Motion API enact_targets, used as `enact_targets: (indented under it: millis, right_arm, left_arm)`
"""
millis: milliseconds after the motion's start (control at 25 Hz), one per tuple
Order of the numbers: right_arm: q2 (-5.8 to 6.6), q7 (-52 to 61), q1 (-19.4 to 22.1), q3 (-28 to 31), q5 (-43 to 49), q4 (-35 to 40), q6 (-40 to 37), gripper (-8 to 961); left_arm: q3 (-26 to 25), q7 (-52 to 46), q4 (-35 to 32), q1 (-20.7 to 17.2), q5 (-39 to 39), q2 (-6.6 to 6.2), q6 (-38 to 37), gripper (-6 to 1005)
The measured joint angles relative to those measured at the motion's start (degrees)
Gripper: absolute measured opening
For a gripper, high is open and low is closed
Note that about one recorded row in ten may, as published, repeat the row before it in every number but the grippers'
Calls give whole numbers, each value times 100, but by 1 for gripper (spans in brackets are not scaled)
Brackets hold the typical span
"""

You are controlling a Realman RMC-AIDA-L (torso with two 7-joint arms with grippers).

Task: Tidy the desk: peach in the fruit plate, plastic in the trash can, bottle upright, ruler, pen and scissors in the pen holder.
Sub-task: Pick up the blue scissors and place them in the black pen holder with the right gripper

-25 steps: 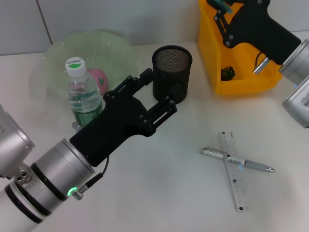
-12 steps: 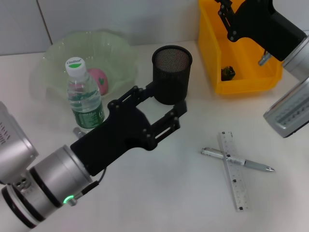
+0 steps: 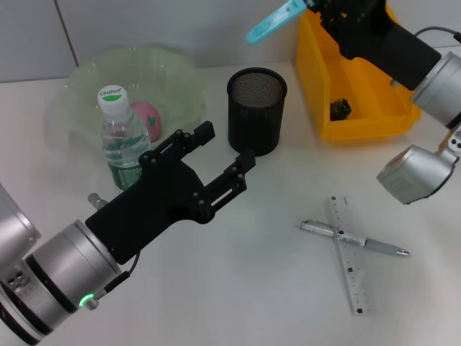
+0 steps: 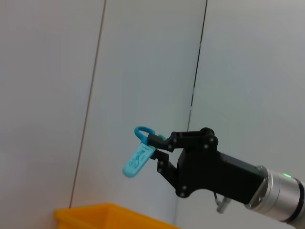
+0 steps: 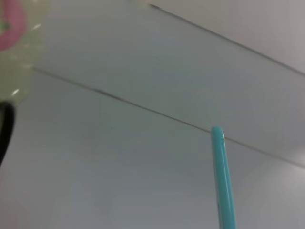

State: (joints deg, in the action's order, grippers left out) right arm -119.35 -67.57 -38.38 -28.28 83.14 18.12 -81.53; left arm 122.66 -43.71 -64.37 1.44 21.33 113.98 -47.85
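Up high, over the far edge of the desk [image 3: 238, 303]: right gripper [image 3: 322, 9], jaws pinched on the blue scissors [image 3: 276, 19], above the yellow trash can [image 3: 360, 79] in the far right corner. Near the middle, by the black pen holder [image 3: 256, 110]: left gripper [image 3: 225, 153], jaws wide, holding nothing. Bottle [image 3: 122, 140] upright beside the green fruit plate [image 3: 130, 79], pink peach [image 3: 148, 119] inside. Ruler [image 3: 348, 254] and pen [image 3: 353, 238] crossed toward the right edge.

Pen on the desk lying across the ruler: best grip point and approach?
Take the pen from straight above at its free half toward the tip, with the gripper closing across the barrel. It lies flat, crossing the ruler mid-length, so that end keeps clear of the ruler.
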Motion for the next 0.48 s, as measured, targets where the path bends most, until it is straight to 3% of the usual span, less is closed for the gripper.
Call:
enact_targets:
  millis: [480]
  right_arm:
    - [-15, -1938, 70, -1065, 38, 813, 838, 133]
  left_arm:
    - [-52, -11, -6, -3, 3, 139, 155, 708]
